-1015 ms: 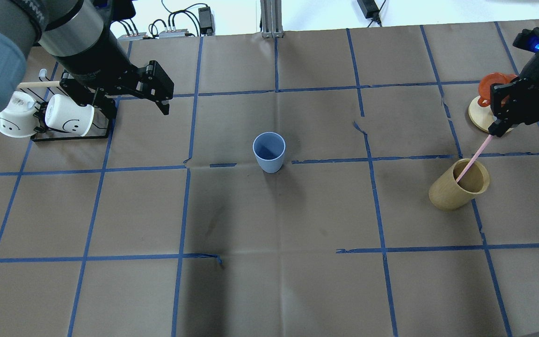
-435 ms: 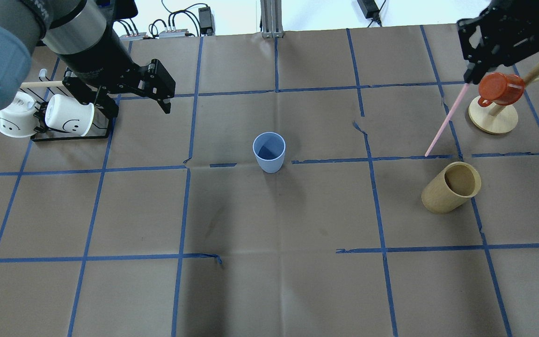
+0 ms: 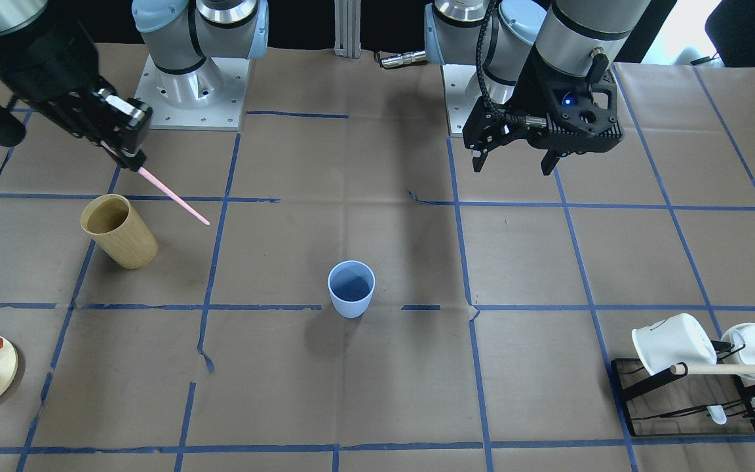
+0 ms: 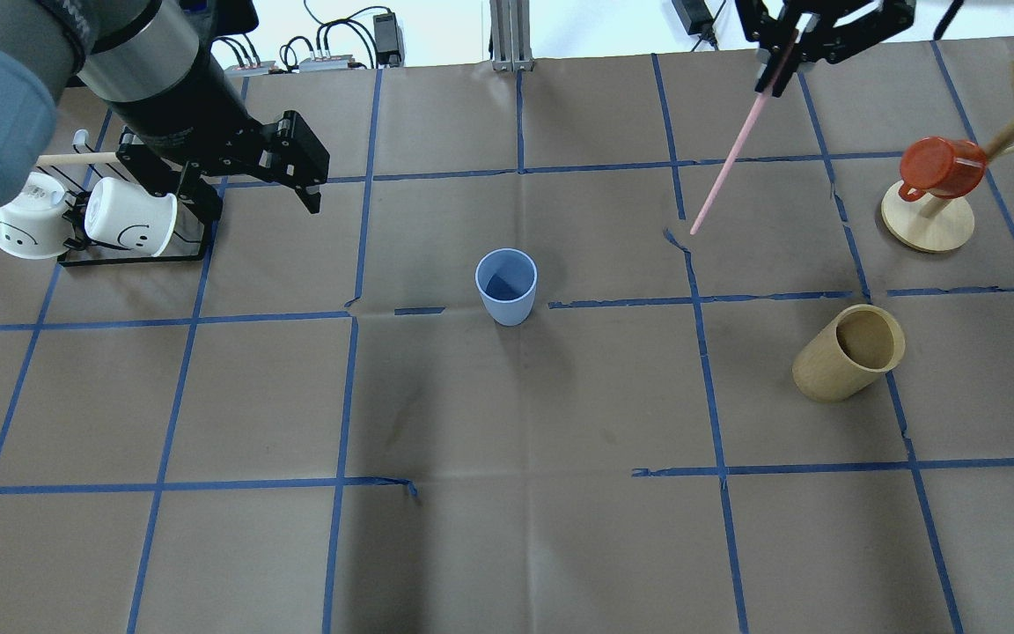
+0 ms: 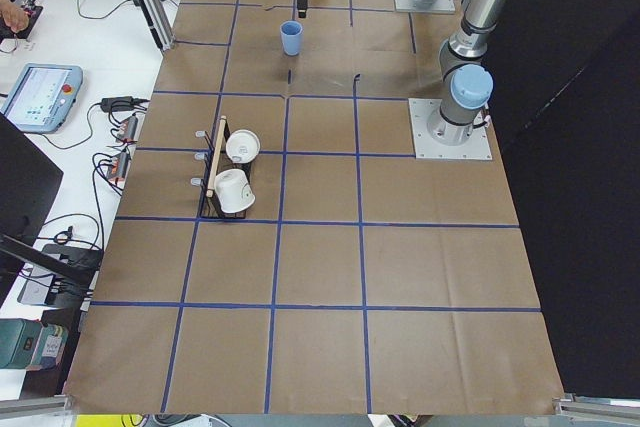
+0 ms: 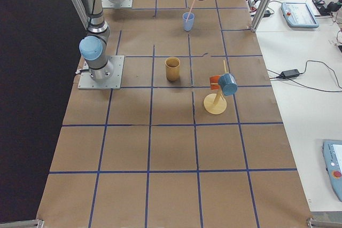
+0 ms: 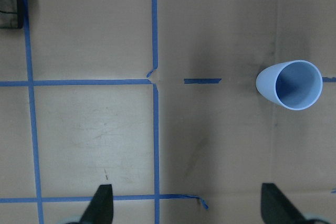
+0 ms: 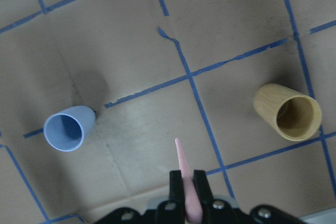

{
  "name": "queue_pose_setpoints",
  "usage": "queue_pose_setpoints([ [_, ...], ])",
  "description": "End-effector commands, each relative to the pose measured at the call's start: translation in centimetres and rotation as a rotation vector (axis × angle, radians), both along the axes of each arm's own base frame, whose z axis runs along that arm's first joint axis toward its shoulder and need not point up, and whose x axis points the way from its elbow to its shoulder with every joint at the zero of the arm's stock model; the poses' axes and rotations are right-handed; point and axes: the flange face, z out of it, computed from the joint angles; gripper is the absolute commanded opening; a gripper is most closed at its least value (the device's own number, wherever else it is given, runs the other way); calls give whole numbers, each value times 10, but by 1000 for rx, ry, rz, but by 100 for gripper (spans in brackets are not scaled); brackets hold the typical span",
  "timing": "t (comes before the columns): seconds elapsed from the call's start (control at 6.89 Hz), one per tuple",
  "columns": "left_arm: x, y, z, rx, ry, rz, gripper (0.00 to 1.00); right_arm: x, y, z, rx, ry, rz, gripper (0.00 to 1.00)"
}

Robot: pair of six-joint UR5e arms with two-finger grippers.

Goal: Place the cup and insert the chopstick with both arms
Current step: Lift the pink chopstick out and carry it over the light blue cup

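The cup (image 4: 506, 286) stands upright on its own, right in the middle of the overhead picture, so to my eye what's left is getting the chopstick (image 4: 727, 158) into it. The right gripper (image 4: 767, 81), at the top right of that picture, has its fingers pinched tight on the stick's top end. The rest of the stick hangs below them, free of the table, and looks near upright from the right-hand side camera.

The free tip sits down and to the left of the claw in the overhead picture, well apart from the cup. In the right wrist picture the tip is at the centre and the cup's mouth is off at the lower left, with the tan wooden cup (image 4: 848, 352) away at the right.

If I were steering, I'd carry the tip over until it sits square above the blue mouth, then come straight down and let go only once the tip is well inside. That tumbler looks light, and a nudge on the rim would likely topple it.

The left gripper (image 3: 514, 164) hovers with its fingers spread wide, holding nothing.
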Motion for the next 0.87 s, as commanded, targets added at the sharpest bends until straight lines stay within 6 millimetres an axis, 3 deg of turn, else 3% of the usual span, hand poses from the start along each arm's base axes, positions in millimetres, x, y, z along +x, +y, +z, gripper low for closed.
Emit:
queue_pose_setpoints([
  [0.0,0,2,1,1,0,0,100,104,2,-19,-75,-21,17,2],
  [0.15,0,2,2,-1,0,2,100,135,-7,-41,-78,-27,26,2],
  [0.29,0,3,3,-4,0,2,100,140,-13,-63,-46,-33,12,2],
  [0.58,0,4,1,1,-2,-1,100,138,-13,-133,-99,-50,5,2],
  [0.73,-1,1,-1,5,-2,0,100,140,-12,-148,-121,-59,7,2],
])
